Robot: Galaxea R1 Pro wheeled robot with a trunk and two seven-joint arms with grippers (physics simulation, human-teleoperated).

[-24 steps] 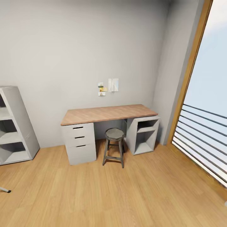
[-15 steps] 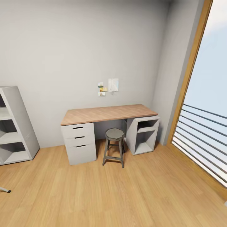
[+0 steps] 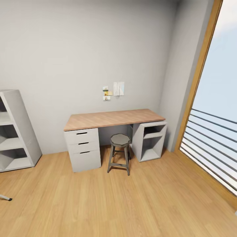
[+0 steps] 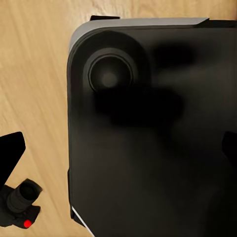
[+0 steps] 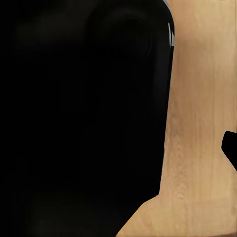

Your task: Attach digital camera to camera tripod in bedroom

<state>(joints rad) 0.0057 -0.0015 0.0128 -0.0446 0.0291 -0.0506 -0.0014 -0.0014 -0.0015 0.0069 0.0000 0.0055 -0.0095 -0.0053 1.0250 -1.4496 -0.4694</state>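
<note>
In the left wrist view, a small black digital camera (image 4: pixel 19 207) with a red button lies on the plank floor, beside the robot's dark base (image 4: pixel 148 128). My left gripper (image 4: pixel 118 150) hangs open above that base, with one black fingertip (image 4: pixel 10 153) near the camera and apart from it. My right gripper (image 5: pixel 118 148) also looks open over the base; one fingertip (image 5: pixel 230 148) shows and the other is lost against the black. In the head view, a thin silver rod with a black foot (image 3: pixel 5 197) pokes in at the left edge, possibly a leg of the camera tripod.
Ahead against the grey wall stands a wooden-topped desk (image 3: pixel 112 118) with white drawers (image 3: pixel 83 148), a round metal stool (image 3: pixel 119 154) and an open white cabinet (image 3: pixel 149 143). White shelving (image 3: pixel 14 131) stands at the left. A tall window with railing bars (image 3: pixel 210 144) runs along the right.
The head view has crept a hair sideways; none of the things has visibly moved.
</note>
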